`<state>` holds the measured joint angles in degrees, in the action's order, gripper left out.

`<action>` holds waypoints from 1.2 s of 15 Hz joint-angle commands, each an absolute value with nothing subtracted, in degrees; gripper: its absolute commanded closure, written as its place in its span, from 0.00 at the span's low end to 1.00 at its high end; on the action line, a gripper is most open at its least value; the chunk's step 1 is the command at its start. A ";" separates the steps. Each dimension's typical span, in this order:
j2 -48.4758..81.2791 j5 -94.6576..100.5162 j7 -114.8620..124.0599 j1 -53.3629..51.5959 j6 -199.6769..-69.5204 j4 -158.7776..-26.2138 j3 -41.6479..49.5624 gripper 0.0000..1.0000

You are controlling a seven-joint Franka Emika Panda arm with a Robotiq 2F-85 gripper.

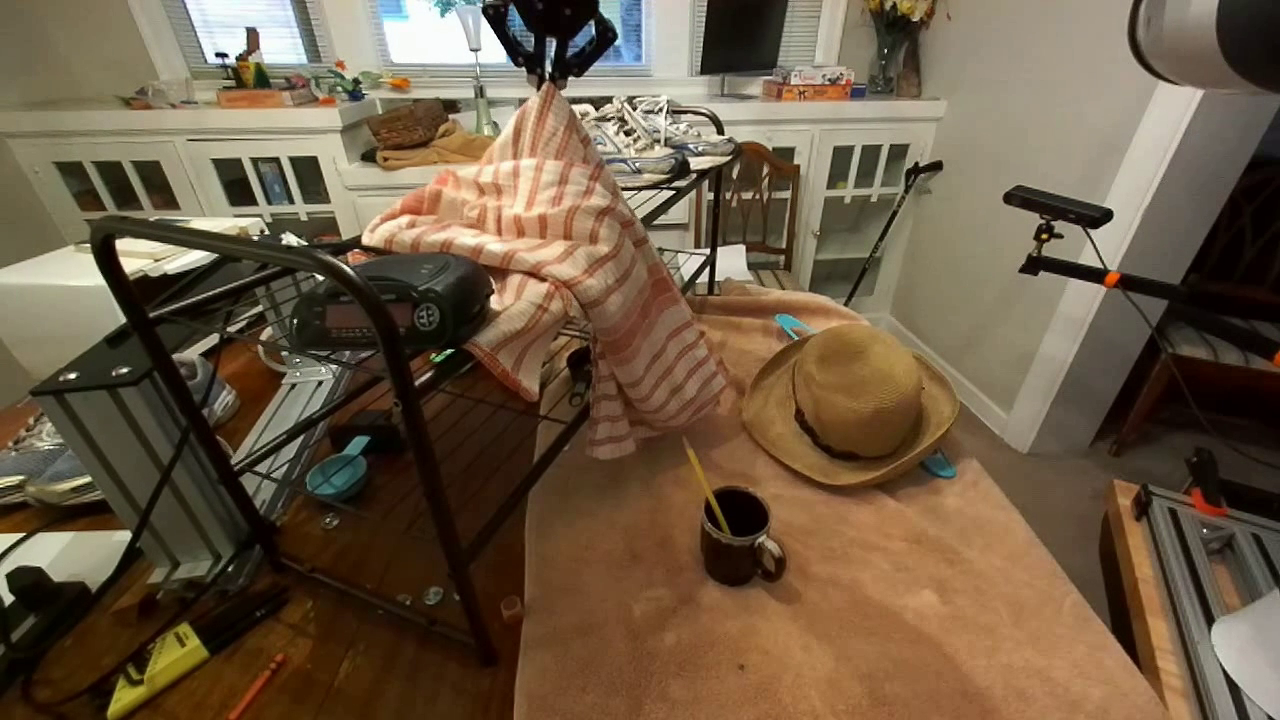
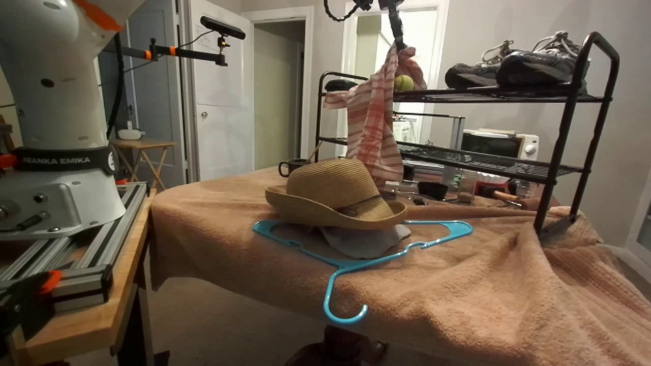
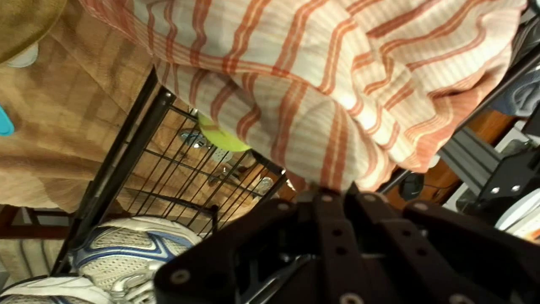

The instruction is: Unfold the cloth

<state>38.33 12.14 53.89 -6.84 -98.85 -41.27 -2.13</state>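
The cloth point(image 1: 610, 270) is a rumpled sheet with salmon-pink and cream stripes. My gripper point(image 1: 547, 82) is shut on it and holds one part up in a peak above the black rack point(image 1: 400, 390). The rest drapes over the rack's top and hangs down its side toward the blanket-covered table. The cloth point(image 2: 374, 127) also hangs from the gripper point(image 2: 399, 44) in an exterior view. In the wrist view the cloth point(image 3: 278, 84) spreads out from the fingertips point(image 3: 337, 192), folded over itself. The pinched part is hidden between the fingers.
A clock radio point(image 1: 400, 300), shoes point(image 2: 534, 71) and a yellow-green ball point(image 2: 404, 83) are on the rack's top beside the cloth. A straw hat point(image 1: 860, 390), a dark mug point(image 1: 735, 550) with a yellow stick and a blue hanger point(image 2: 351, 265) lie on the table.
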 commanded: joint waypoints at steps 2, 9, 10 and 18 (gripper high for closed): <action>36.80 10.45 47.54 -6.70 -97.25 -44.66 -5.41 0.99; 37.63 9.41 41.34 -5.79 -97.10 -48.20 -9.14 0.99; 37.88 9.51 40.53 -5.82 -97.33 -48.86 -9.38 0.99; 37.79 13.36 34.19 -7.32 -99.80 -54.59 -9.33 0.74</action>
